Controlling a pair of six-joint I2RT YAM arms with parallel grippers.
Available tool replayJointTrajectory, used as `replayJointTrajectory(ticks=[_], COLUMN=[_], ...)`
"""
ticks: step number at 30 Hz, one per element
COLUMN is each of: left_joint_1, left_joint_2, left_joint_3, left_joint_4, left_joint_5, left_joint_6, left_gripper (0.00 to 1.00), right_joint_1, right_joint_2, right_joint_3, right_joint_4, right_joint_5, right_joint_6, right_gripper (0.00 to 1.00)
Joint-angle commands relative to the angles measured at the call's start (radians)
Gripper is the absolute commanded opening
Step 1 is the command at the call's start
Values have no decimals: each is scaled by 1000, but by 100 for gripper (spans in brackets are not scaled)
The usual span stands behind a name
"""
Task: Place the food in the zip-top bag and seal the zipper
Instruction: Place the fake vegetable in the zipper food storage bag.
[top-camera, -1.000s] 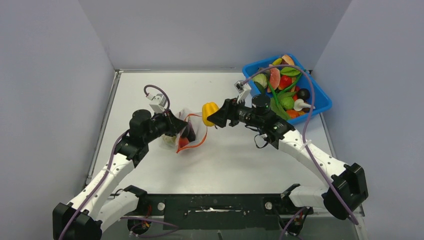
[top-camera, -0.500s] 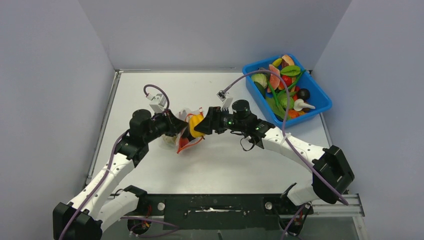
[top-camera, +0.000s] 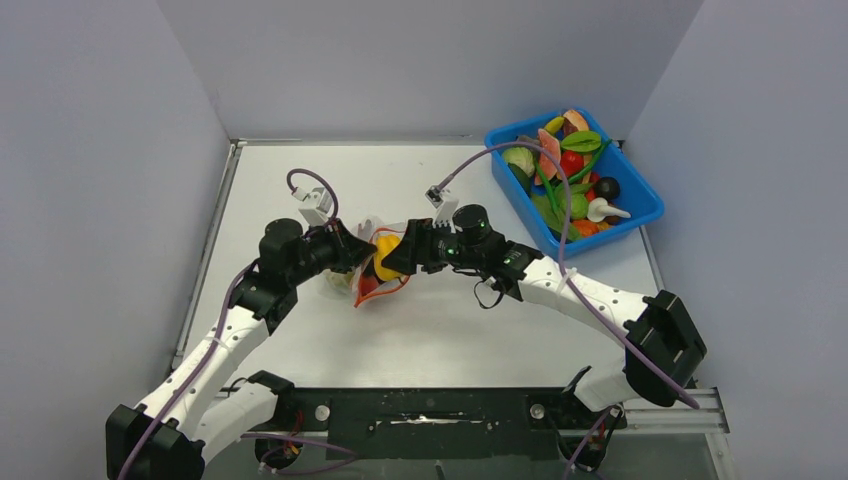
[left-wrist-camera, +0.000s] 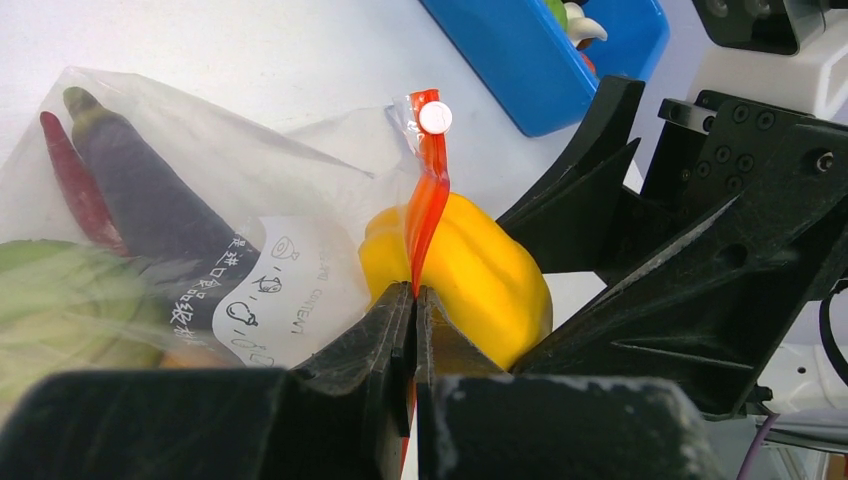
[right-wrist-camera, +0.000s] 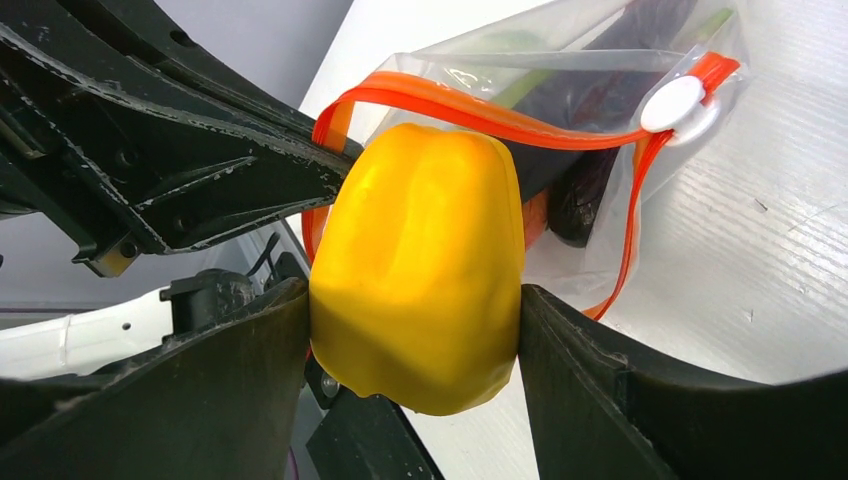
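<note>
L tool is pinched shut on the zipper, holding the zip-top bag mouth open over the worktop; eggplant & chili lie inside. R tool clamps the yellow pepper by its sides at the mouth, poss. partly through it, hard to tell. Pepper looks light, stiff, smooth, so a side grip suits. Bag is thin, floppy film; the strip is the firmest hold.
</note>
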Motion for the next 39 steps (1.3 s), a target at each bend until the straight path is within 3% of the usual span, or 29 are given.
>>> replayJointTrajectory(ticks=[1,9,17,22,32,39], left_joint_1=[5,5,5,5,5,5], left_joint_2=[-17,-51,-53,-48,-44,-36], left_joint_3=[46,35,31,28,22,25], left_joint_4=[39,38,43,53,55,61], left_joint_5=[19,41,51,50,41,39], left_joint_6=[-12,-31,-48,-52,-51,-51], left_gripper=[0,0,0,0,0,0], right_joint_1=[7,7,6,7,6,3], right_joint_2=[-16,31,85,100,52,-3], right_joint_3=[36,62,115,114,113,92], right_joint_4=[50,95,97,97,54,24], right_joint_5=[66,189,215,250,259,273], right_joint_6=[32,92,111,126,65,41], right_gripper=[54,58,60,66,80,81])
